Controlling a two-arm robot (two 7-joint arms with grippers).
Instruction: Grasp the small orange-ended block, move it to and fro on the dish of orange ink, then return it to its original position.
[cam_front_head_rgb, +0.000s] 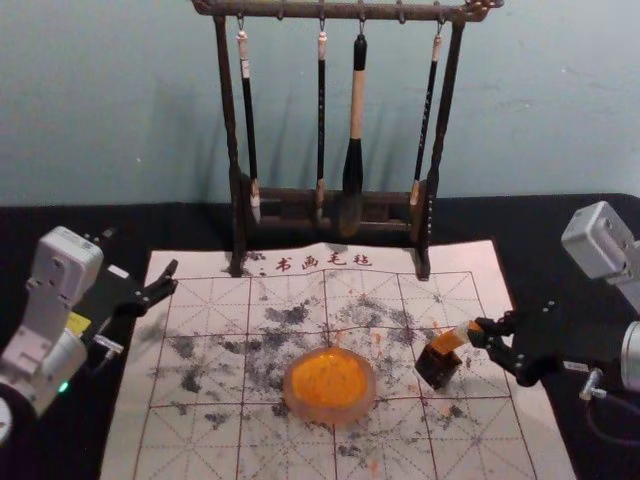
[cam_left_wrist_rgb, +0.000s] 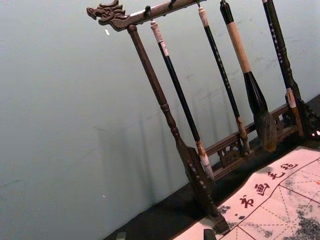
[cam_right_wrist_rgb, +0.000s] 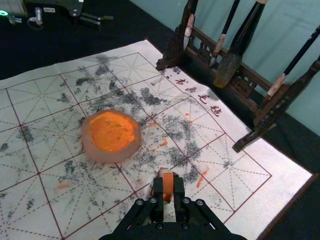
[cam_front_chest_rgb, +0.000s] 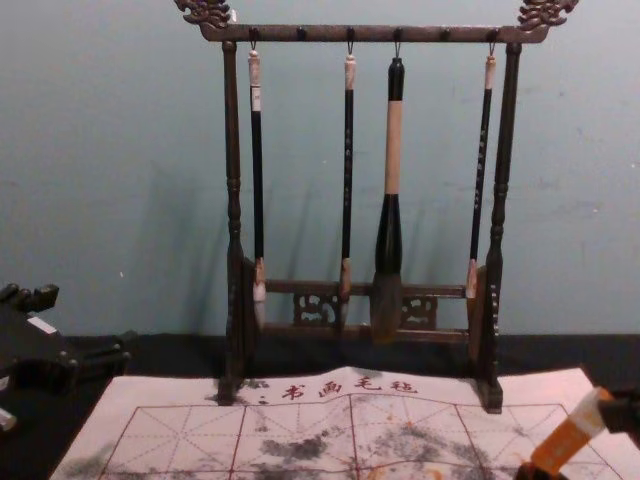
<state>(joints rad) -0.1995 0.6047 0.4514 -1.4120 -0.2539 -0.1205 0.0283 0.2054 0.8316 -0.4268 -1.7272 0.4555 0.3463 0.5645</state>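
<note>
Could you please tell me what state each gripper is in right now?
Left gripper: open and empty, near the mat's left edge.
Right gripper: closed on the orange-ended block, which is tilted.

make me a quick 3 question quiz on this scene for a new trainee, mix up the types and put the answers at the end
1. Multiple choice: how is the orange-ended block being kept?
a) in the left gripper
b) in the right gripper
c) in neither gripper

2. True or false: four brushes hang from the rack.

3. Fill the gap: the dish of orange ink stands to the robot's ____ of the block.

Key: 1 b; 2 true; 3 left
</note>
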